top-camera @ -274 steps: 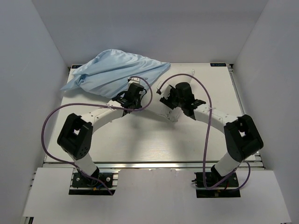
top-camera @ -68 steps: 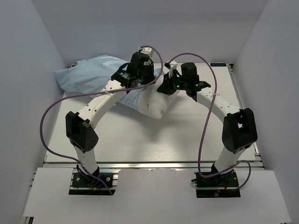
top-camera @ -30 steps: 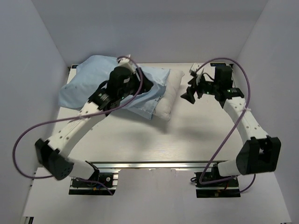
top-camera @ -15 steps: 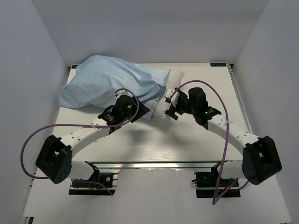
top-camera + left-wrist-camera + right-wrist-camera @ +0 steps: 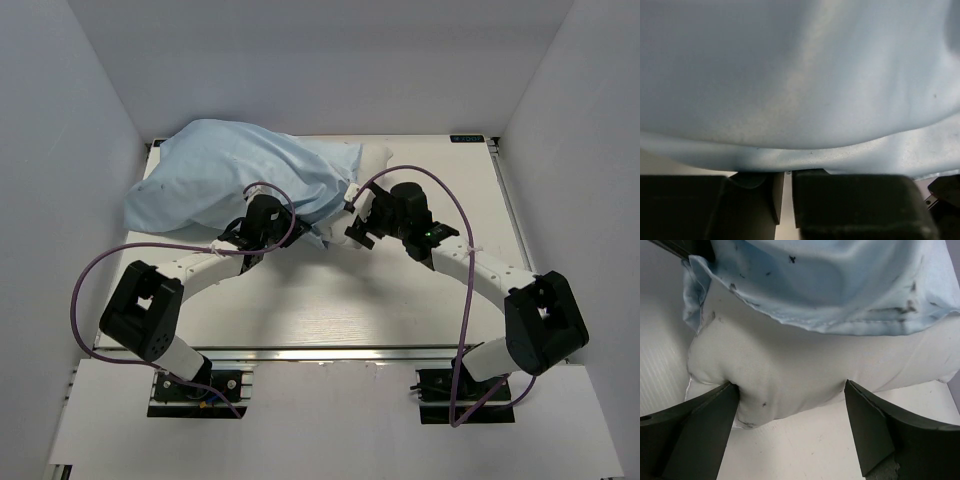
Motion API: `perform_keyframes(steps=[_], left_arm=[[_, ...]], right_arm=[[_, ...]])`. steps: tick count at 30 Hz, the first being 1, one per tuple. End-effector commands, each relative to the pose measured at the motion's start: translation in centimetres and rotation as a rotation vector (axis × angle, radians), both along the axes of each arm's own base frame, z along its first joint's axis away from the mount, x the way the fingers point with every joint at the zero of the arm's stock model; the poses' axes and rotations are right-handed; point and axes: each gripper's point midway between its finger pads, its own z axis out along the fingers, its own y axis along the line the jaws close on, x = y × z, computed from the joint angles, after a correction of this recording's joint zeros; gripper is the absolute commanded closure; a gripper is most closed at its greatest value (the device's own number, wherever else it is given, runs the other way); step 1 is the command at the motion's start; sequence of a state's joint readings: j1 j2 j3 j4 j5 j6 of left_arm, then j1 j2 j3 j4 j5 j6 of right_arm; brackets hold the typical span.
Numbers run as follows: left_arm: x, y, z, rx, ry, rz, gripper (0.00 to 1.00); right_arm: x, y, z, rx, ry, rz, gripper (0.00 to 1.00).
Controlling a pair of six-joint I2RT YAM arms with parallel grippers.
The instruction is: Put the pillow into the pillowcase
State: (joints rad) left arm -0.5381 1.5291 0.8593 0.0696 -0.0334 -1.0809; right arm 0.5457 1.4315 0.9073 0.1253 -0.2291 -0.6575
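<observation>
The light-blue pillowcase (image 5: 225, 180) lies bulging at the table's back left with the off-white pillow (image 5: 372, 165) inside it; only the pillow's right end sticks out. My left gripper (image 5: 266, 226) sits at the pillowcase's near edge. In the left wrist view the pillowcase (image 5: 800, 75) fills the frame, and the gripper (image 5: 783, 174) has its jaws drawn to a thin slit, tips buried in the fabric's hem. My right gripper (image 5: 358, 226) stands wide open. In its wrist view the pillow's (image 5: 790, 365) bare corner bulges between the fingers (image 5: 715, 415), below the pillowcase's (image 5: 840, 285) open hem.
The white table (image 5: 330, 300) runs between grey walls on the left, right and back. Purple cables loop above both arms. The arm bases stand at the near edge.
The left gripper's jaws have drawn close together at the pillowcase's near edge. The right gripper has shifted slightly up against the pillow's bare corner, now wide open.
</observation>
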Motion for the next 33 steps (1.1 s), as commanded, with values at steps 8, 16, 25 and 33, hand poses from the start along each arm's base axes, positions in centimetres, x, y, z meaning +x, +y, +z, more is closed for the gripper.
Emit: perform_keyframes(steps=[8, 16, 25, 33], left_arm=[[-1.1, 0.1, 5.4, -0.080, -0.129, -0.088, 1.00], [-4.0, -2.7, 15.0, -0.198, -0.280, -0.334, 1.00], [-4.3, -5.8, 27.4, -0.255, -0.450, -0.540, 1.00], [-0.3, -8.2, 34.8, -0.307, -0.573, -0.543, 1.00]], right_arm=[[1.3, 1.6, 1.7, 0.014, -0.017, 0.023, 0.41], [0.8, 6.0, -0.2, 0.143, 0.405, 0.029, 1.00], [1.4, 13.9, 12.2, 0.692, 0.827, 0.054, 1.00], [0.9, 14.6, 18.2, 1.002, 1.033, 0.059, 1.00]])
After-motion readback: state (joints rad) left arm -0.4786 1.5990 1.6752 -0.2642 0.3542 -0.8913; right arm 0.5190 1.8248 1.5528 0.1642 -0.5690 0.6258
